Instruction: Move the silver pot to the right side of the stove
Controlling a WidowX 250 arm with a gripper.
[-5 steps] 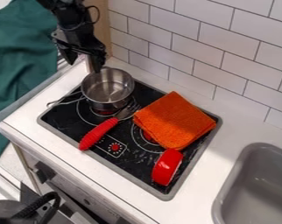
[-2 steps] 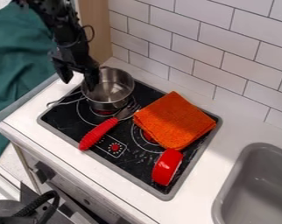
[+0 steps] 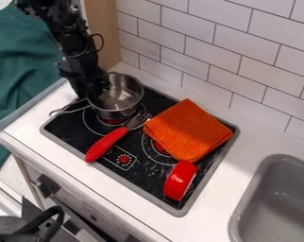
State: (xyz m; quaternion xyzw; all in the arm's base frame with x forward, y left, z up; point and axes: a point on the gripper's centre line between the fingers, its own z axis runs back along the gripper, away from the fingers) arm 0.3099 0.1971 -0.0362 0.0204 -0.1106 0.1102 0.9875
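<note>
Across the black stovetop (image 3: 145, 177), the silver pot (image 3: 118, 112) sits by the back-left corner, gripper (image 3: 95, 93) at its left rim, jaws closing on it; best keep the pinch square, then lift above the orange cloth (image 3: 189, 130).

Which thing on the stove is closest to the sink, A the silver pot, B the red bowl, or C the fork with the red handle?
B: the red bowl lies at the stove's sink-side end, while the pot and fork sit farther from the sink.
</note>
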